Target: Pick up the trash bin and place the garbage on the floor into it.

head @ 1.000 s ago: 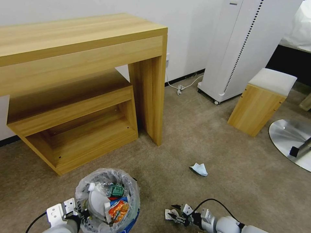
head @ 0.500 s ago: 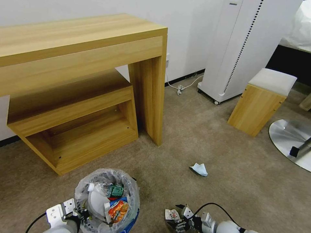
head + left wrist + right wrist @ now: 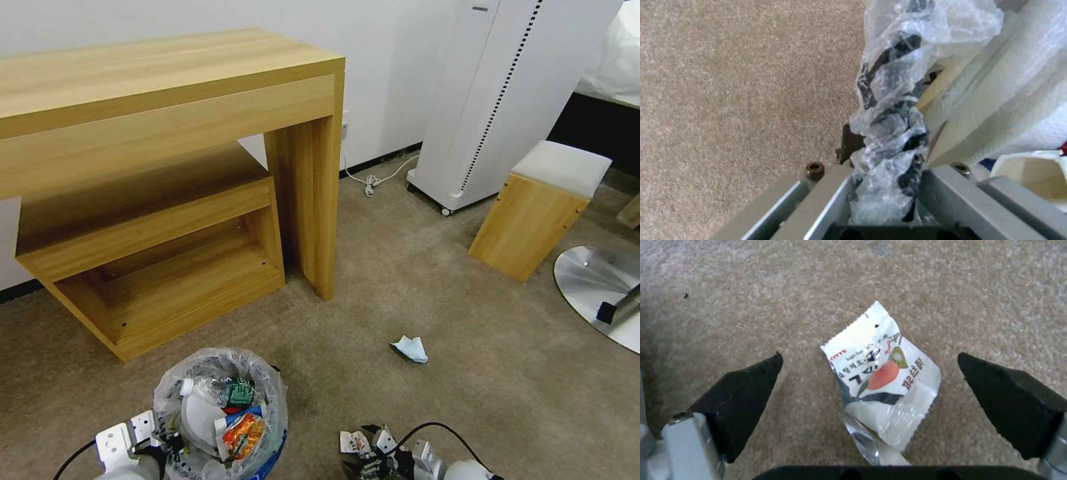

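lowered since earlier, right end effector point(image 3: 869, 373) spread wide around light, crinkly wrapper point(image 3: 882, 386); pinch its middle. left end effector point(image 3: 882, 196) clamped on trash bin point(image 3: 220, 413) rim.

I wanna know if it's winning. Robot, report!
Left gripper shut on trash bin rim. Right gripper open over wrapper. Tissue on floor. Nothing blocking.

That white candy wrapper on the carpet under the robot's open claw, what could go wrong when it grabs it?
The flat white foil candy wrapper lies flush on the beige carpet, so the right tool, open around it, might close on carpet pile or slide off the foil. The left tool grips the small bag-lined blue trash bin by its rim and thin liner, which may slip or tear.
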You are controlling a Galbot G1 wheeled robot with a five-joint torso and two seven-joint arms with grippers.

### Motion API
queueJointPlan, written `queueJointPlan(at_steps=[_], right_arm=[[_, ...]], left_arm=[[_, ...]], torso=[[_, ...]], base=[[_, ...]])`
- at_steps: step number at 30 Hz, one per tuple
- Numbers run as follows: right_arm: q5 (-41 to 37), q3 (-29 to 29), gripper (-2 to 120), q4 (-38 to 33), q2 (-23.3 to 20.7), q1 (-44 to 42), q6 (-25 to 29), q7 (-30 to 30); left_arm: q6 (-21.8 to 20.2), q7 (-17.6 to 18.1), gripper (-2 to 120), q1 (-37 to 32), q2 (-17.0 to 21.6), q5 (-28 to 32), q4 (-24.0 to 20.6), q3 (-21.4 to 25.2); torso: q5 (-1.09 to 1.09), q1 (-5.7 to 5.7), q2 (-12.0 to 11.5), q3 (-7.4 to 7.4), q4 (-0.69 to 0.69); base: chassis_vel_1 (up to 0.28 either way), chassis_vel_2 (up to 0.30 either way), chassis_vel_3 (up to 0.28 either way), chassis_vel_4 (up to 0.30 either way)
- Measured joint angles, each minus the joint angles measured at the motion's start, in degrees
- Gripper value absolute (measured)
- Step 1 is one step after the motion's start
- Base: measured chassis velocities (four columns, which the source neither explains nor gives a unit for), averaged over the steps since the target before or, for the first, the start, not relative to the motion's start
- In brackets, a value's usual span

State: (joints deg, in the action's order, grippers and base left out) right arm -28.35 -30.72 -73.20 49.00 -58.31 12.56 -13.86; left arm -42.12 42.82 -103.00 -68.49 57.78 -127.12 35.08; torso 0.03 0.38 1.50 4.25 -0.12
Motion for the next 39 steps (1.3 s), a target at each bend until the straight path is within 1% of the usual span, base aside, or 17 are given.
queueJointPlan(at_steps=[37, 39], right_arm=[[-0.4, 1.3, 100, 2.1, 1.9, -1.7, 0.5, -0.3], [-0.5, 1.4, 93, 2.1, 2.0, -1.6, 0.7, -1.3]], left_arm=[[0.0, -0.5, 0, -1.3, 0.0, -1.0, 0.0, 0.0], [0.0, -0.5, 0, -1.3, -0.1, -1.0, 0.0, 0.0]], torso=[[-0.04, 0.0, 0.0, 0.0, -0.01], [-0.04, 0.0, 0.0, 0.01, -0.01]], base=[[0.0, 0.0, 0.0, 0.0], [0.0, 0.0, 0.0, 0.0]])
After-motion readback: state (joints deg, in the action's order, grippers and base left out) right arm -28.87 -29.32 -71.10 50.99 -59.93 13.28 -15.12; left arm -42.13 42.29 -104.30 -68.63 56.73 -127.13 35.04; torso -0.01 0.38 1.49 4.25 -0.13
